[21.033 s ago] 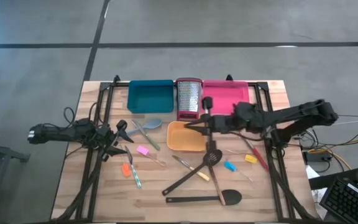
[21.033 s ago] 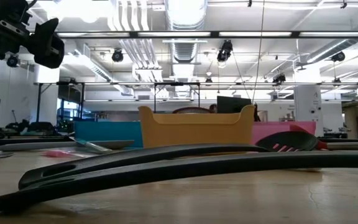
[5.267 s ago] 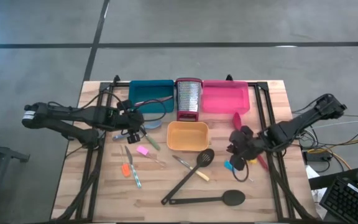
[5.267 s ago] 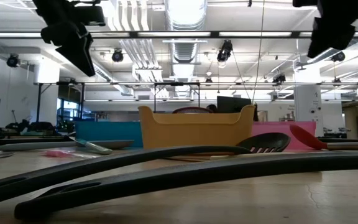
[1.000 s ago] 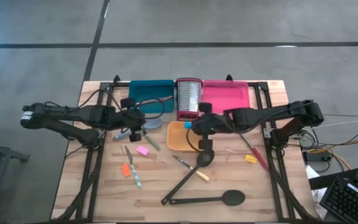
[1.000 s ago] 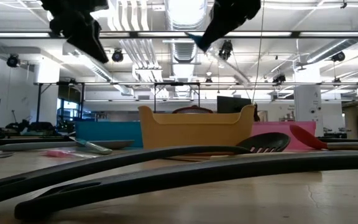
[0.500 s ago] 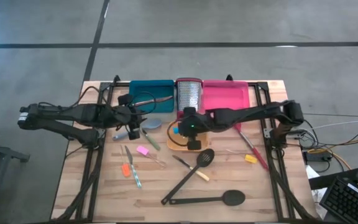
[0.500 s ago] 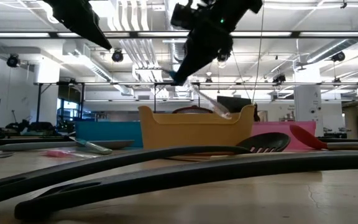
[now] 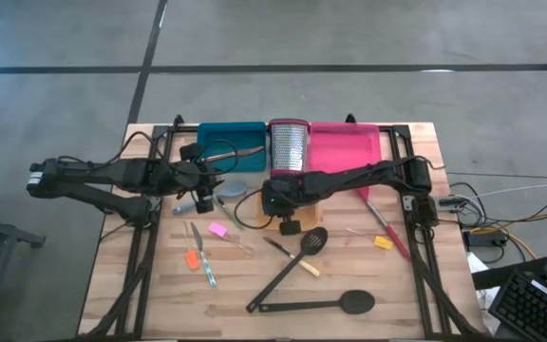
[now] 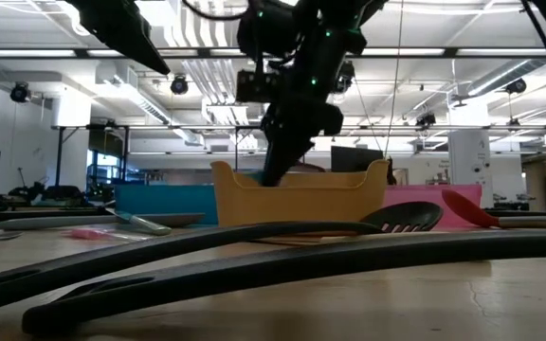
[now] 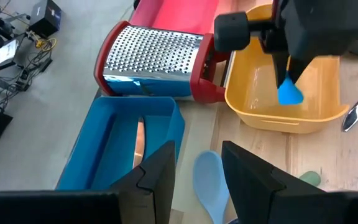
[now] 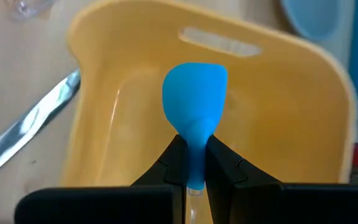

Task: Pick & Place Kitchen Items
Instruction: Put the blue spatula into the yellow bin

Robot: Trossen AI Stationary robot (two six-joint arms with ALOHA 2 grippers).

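My right gripper point(image 9: 275, 201) reaches down into the orange tray point(image 9: 259, 220), shut on a small tool with a blue head point(image 12: 194, 99). The left wrist view shows that blue head point(image 11: 289, 93) over the tray's floor point(image 11: 260, 93). In the low view the right gripper point(image 10: 273, 175) dips behind the tray's near wall point(image 10: 297, 194). My left gripper point(image 11: 194, 165) hovers open, with nothing between its fingers, above a light blue spoon point(image 9: 231, 190) lying flat beside the teal tray point(image 9: 228, 144). My right gripper pinches the tool's narrow neck point(image 12: 194, 163), just behind the blue head, between its two fingers. A clear handle runs back between them. The fingers come steeply from above, slanting from the table's right, with the head sticking out beyond them. Whether the head touches the tray floor, I cannot tell.
The steel grater point(image 9: 288, 147) stands between the teal tray and the pink tray point(image 9: 345, 147). A slotted spatula point(image 9: 313, 242), a long black spoon point(image 9: 349, 302), a red-handled tool point(image 9: 387, 233) and small pink point(image 9: 218, 229), orange point(image 9: 193, 259) and yellow point(image 9: 383, 242) pieces lie on the near half.
My right gripper has gone toward the table's left edge and down, tipping steeper, and has carried the blue-headed tool from above the orange tray down into the tray. Its fingers are shut on the tool.
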